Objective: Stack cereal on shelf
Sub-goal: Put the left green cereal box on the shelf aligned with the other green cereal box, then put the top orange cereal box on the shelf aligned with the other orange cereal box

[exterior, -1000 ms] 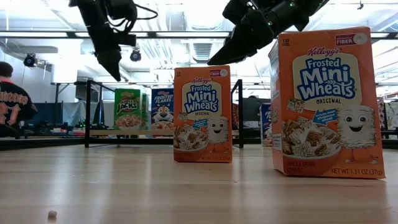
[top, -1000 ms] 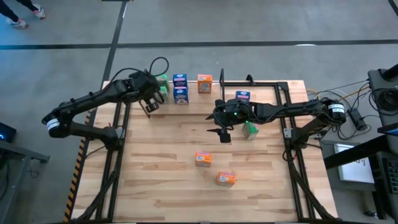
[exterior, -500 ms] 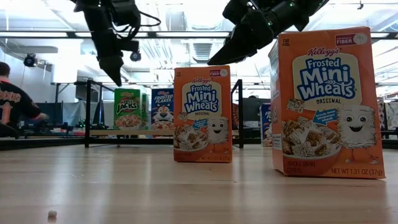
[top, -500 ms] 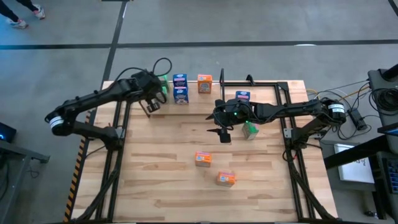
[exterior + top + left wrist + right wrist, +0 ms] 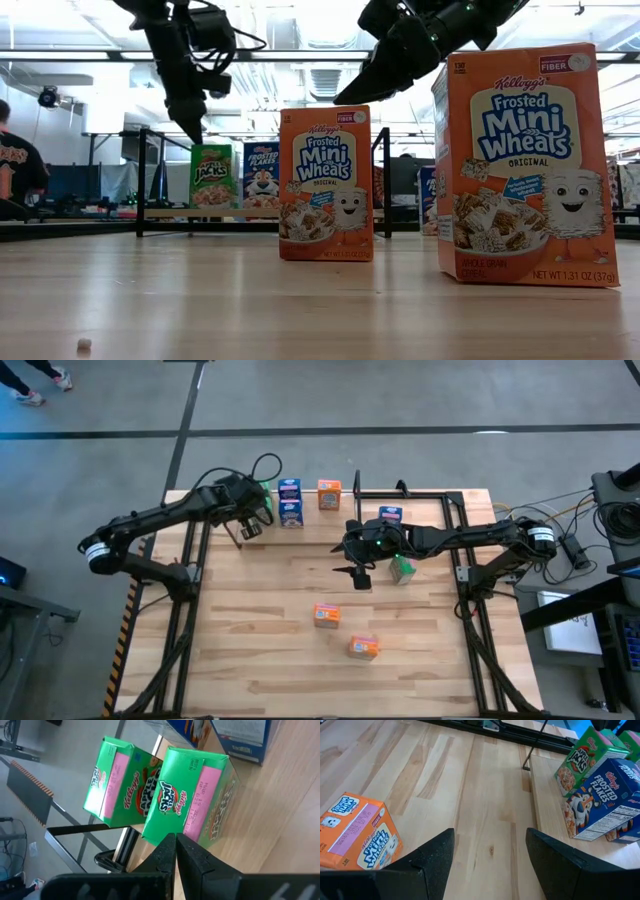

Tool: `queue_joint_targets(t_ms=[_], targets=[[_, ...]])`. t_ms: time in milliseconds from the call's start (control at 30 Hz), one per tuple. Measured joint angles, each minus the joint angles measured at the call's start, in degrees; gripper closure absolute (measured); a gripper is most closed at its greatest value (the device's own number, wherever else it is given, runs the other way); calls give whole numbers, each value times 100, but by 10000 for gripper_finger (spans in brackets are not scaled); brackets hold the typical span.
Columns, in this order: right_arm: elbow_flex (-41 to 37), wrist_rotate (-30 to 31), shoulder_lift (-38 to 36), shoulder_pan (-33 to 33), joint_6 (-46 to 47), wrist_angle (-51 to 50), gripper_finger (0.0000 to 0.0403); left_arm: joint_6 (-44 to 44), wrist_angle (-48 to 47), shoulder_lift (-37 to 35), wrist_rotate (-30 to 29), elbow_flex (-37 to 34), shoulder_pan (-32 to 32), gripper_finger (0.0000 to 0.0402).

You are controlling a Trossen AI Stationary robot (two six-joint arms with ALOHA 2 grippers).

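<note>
Two green cereal boxes [image 5: 150, 795] stand side by side at the left end of the shelf [image 5: 545, 805], a light plank along the table's far edge. Blue boxes [image 5: 290, 502] and an orange one [image 5: 329, 493] stand further right on it. My left gripper [image 5: 175, 842] is shut and slants down at the nearer green box [image 5: 211, 176]. My right gripper [image 5: 355, 574] hangs open over the table's middle, holding nothing. A green box [image 5: 402, 568] lies under its arm. Two orange boxes [image 5: 327, 615] [image 5: 363, 648] stand on the near half of the table. My left gripper's shut fingertips lie against the nearer green box at the left edge of its top. They come slanting down from the table's left and near side. The box stands upright on the shelf plank. Whether the tips press on it, I cannot tell.
A blue box [image 5: 391, 514] stands at the back right near black wire brackets [image 5: 400, 490]. Black arm-mount frames [image 5: 190, 590] run along both sides of the table. Bare wood lies at the near left. A person [image 5: 15, 175] is in the room behind.
My left gripper has moved down and toward the table's right edge, up to the green boxes, and has stayed shut. In the low view the front green box now stands a little further right and covers the box behind it.
</note>
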Motion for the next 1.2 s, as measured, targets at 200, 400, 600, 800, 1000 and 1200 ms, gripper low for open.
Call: queue_joint_targets(t_ms=[200,400,600,800,1000,1200], targets=[[0,1,0,2,-4,0,168,4,-52,-44,-46,0,3,401],[0,1,0,1,-7,0,168,-27,-134,-159,-41,95,3,401],[0,2,0,0,0,0,168,-63,-123,-171,-36,238,3,401],[0,0,0,2,2,-4,168,-389,-109,-208,385,262,-43,401],[1,1,0,2,47,-4,168,-860,70,-283,1019,262,-292,401],[0,2,0,2,363,-4,168,-1183,735,-591,1023,49,-1036,401]])
